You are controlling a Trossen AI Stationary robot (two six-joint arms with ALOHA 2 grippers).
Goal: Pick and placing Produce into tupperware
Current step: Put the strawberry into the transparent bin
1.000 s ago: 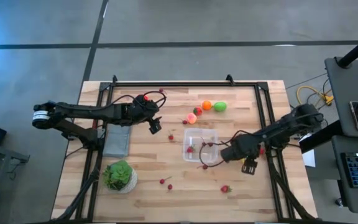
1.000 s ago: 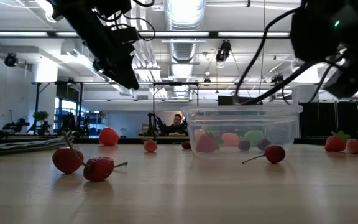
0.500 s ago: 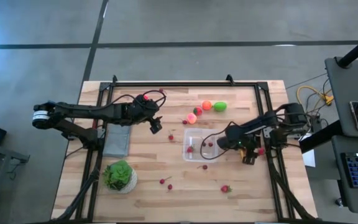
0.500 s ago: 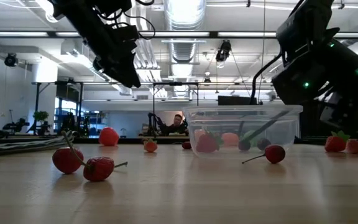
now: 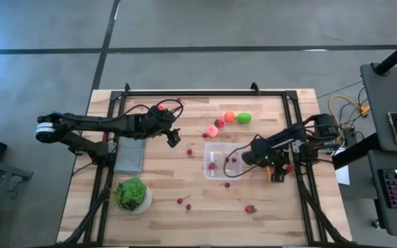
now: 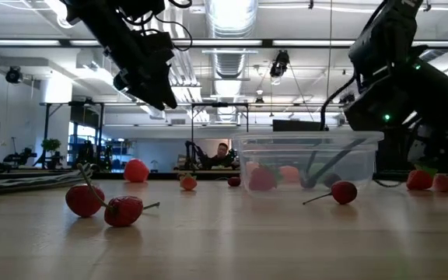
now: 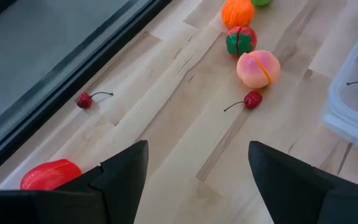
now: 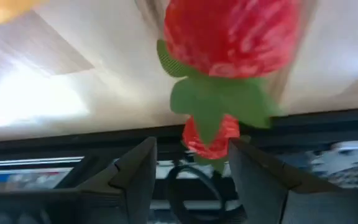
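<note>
The clear tupperware [image 5: 222, 160] [image 6: 306, 159] sits right of the table's middle with a few small pieces inside. A peach lump [image 5: 213, 130] [image 7: 258, 67], a red-and-green piece [image 7: 240, 40], an orange one [image 5: 229, 116] and a green one [image 5: 244, 118] lie just beyond it. Cherries [image 6: 84, 198] [image 7: 252, 99] are scattered about. My left gripper [image 5: 173, 136] [image 7: 197, 174] hovers open above the table, left of the peach. My right gripper [image 5: 277, 176] [image 8: 191, 180] is open, low by the box's right side, with a strawberry [image 8: 232, 37] close ahead of its fingers.
A grey slab [image 5: 130, 156] and a leafy green head in a white bowl [image 5: 132, 195] lie on the left side. A red lump [image 7: 50, 174] rests near the left gripper. More strawberries [image 6: 420, 179] [image 5: 249, 209] lie right and near. Black rails [image 5: 291, 124] frame the table.
My right arm has folded in, and its gripper has moved a little toward the far edge from the box's near right corner, turning as it went, to sit low beside the strawberries by the right rail. The loose produce has stayed where it was, but the box has shifted slightly to the right.
</note>
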